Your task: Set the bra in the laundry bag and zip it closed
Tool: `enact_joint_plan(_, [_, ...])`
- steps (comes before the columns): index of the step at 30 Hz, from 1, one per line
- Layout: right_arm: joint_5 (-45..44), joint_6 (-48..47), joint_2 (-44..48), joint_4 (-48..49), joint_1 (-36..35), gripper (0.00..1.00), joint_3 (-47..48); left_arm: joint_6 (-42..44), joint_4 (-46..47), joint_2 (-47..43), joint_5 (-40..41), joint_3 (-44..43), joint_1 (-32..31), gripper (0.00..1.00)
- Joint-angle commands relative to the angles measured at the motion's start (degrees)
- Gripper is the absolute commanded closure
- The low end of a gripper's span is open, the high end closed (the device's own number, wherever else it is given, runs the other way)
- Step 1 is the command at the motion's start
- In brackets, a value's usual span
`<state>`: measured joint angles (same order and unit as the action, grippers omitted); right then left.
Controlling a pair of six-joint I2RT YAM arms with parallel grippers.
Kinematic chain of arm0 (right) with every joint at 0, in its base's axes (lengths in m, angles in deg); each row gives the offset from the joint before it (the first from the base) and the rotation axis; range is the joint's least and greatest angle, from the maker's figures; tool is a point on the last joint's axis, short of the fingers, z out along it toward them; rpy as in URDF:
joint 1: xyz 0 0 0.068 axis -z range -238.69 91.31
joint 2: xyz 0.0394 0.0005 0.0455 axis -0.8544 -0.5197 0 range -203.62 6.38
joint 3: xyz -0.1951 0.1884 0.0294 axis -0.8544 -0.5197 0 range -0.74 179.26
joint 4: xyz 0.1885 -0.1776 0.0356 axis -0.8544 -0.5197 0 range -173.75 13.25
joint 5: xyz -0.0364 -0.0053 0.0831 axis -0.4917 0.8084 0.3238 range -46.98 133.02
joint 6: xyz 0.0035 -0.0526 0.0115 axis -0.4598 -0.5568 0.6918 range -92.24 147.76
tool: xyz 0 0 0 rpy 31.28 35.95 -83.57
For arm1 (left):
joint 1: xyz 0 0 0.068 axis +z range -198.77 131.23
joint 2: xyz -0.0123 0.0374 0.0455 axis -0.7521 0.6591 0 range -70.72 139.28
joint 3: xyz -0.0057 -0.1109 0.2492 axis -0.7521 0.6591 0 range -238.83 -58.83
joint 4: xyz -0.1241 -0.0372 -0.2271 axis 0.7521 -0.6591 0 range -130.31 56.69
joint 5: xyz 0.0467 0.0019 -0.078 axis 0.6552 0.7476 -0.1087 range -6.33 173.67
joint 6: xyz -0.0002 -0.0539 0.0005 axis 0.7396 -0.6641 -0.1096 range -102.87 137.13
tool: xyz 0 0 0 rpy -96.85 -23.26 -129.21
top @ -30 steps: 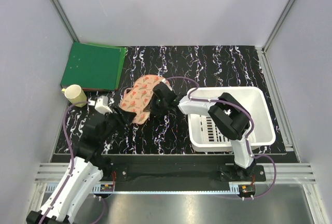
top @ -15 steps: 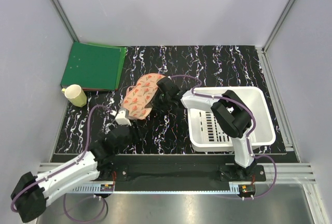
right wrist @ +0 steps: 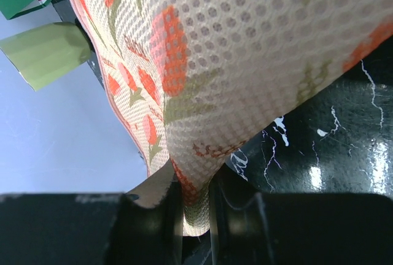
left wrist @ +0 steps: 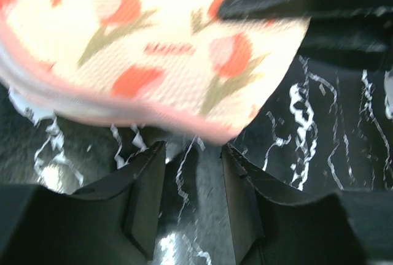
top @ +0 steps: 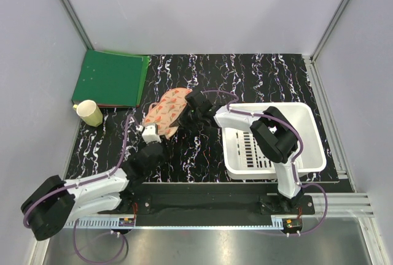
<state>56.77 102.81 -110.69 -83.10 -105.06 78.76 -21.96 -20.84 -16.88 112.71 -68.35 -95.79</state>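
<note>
The laundry bag (top: 163,112) lies left of centre on the black marbled tabletop (top: 245,75), its shell halves seemingly folded together. The bra shows in no view, and I cannot tell whether it is tucked inside. The right gripper (right wrist: 195,207) has its jaws clamped on the bag's right-hand rim, probably to pin the pouch so the zip can be drawn against a fixed edge. The left gripper (left wrist: 192,154) sits low at the bag's near end, jaws apart with nothing between them. Its fingers (left wrist: 144,182) are just short of the pink piped seam, apparently lining up for a zip pull I cannot make out. The fabric is peach honeycomb mesh printed with red-orange tulips, and it sags where pinched. A rigid white slotted basket (top: 311,139) stands to the right. A green folder (top: 110,78) and a pale cup (top: 90,113) are at far left.
</note>
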Motion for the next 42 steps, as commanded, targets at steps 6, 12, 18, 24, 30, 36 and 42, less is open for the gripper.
enact_joint_plan(6, [2.15,2.21,1.41,0.55,0.40,0.77,1.35,2.26,11.70,4.25,6.72,-3.84,-0.26,0.48])
enact_joint_plan(12, [2.59,2.65,1.76,0.90,0.40,0.78,0.39,-0.09,10.48,7.41,11.20,-6.56,-0.17,0.54])
enact_joint_plan(18, [2.68,2.21,2.03,0.99,0.23,0.79,-0.14,-1.78,9.94,10.14,15.08,-8.23,-0.17,0.63])
enact_joint_plan(24, [1.36,1.51,2.38,1.08,0.40,0.80,-1.37,-3.61,6.09,9.97,15.35,-9.29,-0.17,1.00])
enact_joint_plan(30, [-0.14,-1.91,2.47,0.64,1.02,0.94,-2.42,-12.56,-5.51,4.27,13.95,-6.66,0.18,1.00])
enact_joint_plan(36, [-1.54,-8.41,3.52,-0.50,2.33,1.00,-4.27,-16.89,-15.54,-1.62,10.26,-3.85,2.54,1.00])
enact_joint_plan(42, [-0.13,-19.22,2.12,-5.14,4.09,1.00,-2.17,-16.89,-16.50,-3.75,4.90,-1.64,5.62,1.00])
